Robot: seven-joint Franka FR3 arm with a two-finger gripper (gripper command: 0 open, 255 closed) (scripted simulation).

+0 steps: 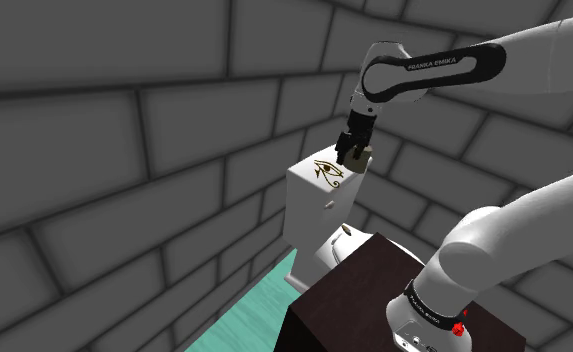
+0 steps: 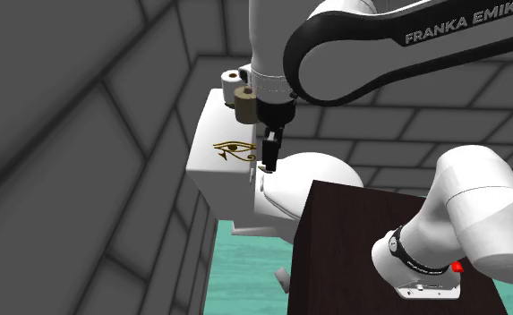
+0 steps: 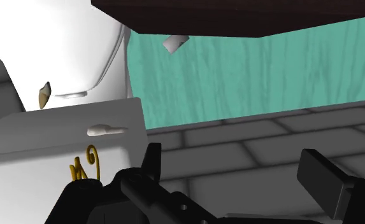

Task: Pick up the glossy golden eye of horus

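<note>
The golden eye of Horus (image 1: pixel 327 172) lies flat on the lid of a white toilet tank (image 1: pixel 309 205); in the second exterior view the eye of Horus (image 2: pixel 236 149) sits near the tank's near edge. My black gripper (image 1: pixel 352 152) hangs just over the tank's edge, beside the emblem and toward the shoulder view's right. In the wrist view the gripper (image 3: pixel 238 172) is open, its fingers (image 3: pixel 324 179) wide apart with nothing between them. Only a golden curl of the eye of Horus (image 3: pixel 85 167) shows, outside the gap next to one finger.
The white toilet bowl (image 2: pixel 303 183) stands below the tank (image 2: pixel 211 170), close against my dark stand (image 1: pixel 359 295). Two paper rolls (image 2: pixel 243 100) rest on the tank behind the gripper. Grey block walls close in; the floor (image 1: pixel 244 312) is teal.
</note>
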